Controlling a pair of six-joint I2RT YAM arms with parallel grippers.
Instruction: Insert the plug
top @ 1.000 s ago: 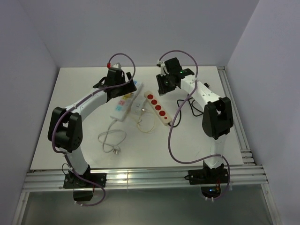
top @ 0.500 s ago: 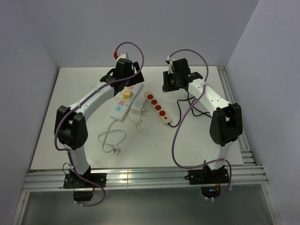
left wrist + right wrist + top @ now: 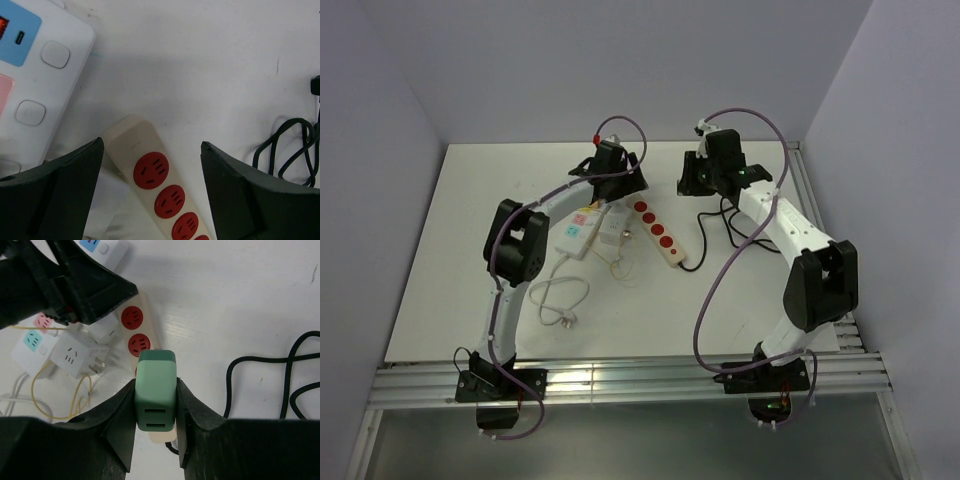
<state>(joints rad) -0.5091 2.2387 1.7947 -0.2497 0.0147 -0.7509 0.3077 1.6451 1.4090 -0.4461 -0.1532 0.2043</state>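
Both wrists have swung further to the right over the last second; left arm's elbow is now folded up near its base. Left pincer [image 3: 151, 147] is spread wide, nothing held, hanging over the counter [image 3: 190, 60]. Directly under its gap is the end of the beige power strip [image 3: 131, 145], red sockets running away beneath it. White power strip [image 3: 40, 75] with square buttons sits off that pincer's left finger, beside the beige one. Right pincer [image 3: 155, 389] is clamped on the green plug [image 3: 155, 375], one finger on each side, two slots on the face toward the wrist camera. Plug is over the beige strip, just past the second red socket; held well clear of it, not seated yet. Black cable [image 3: 260, 365] loops on the counter off that pincer's right finger. White cube adapter [image 3: 72, 357] and yellow cord [image 3: 82, 395] lie off its left finger.
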